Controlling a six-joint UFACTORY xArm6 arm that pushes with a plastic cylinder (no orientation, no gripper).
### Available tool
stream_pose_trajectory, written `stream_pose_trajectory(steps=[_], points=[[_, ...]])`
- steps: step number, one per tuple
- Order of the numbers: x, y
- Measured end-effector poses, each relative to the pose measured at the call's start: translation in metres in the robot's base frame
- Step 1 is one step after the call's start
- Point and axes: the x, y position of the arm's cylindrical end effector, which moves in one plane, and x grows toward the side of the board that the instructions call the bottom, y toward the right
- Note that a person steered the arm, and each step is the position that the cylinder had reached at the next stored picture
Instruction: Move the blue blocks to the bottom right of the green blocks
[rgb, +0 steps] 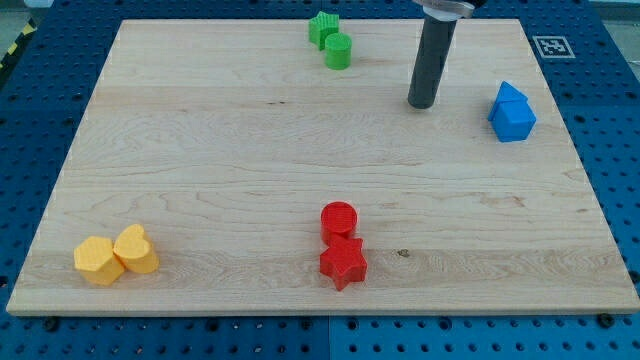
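Two blue blocks (512, 112) sit touching each other near the board's right edge, one a cube, the other's shape unclear. Two green blocks stand at the view's top centre: a star-like one (323, 27) and a cylinder (338, 51) just below it, touching. My tip (421, 104) rests on the board between the two groups, right of and below the green blocks and left of the blue blocks, touching neither.
A red cylinder (339, 218) and a red star (343, 263) sit together at the bottom centre. Two yellow blocks (116, 255) sit at the bottom left. The wooden board (200, 150) lies on a blue perforated table.
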Motion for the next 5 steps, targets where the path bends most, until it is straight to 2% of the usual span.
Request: stream_pose_trajectory(steps=[3, 4, 5], points=[[0.007, 0.000], [0.056, 0.004], [0.073, 0.006]])
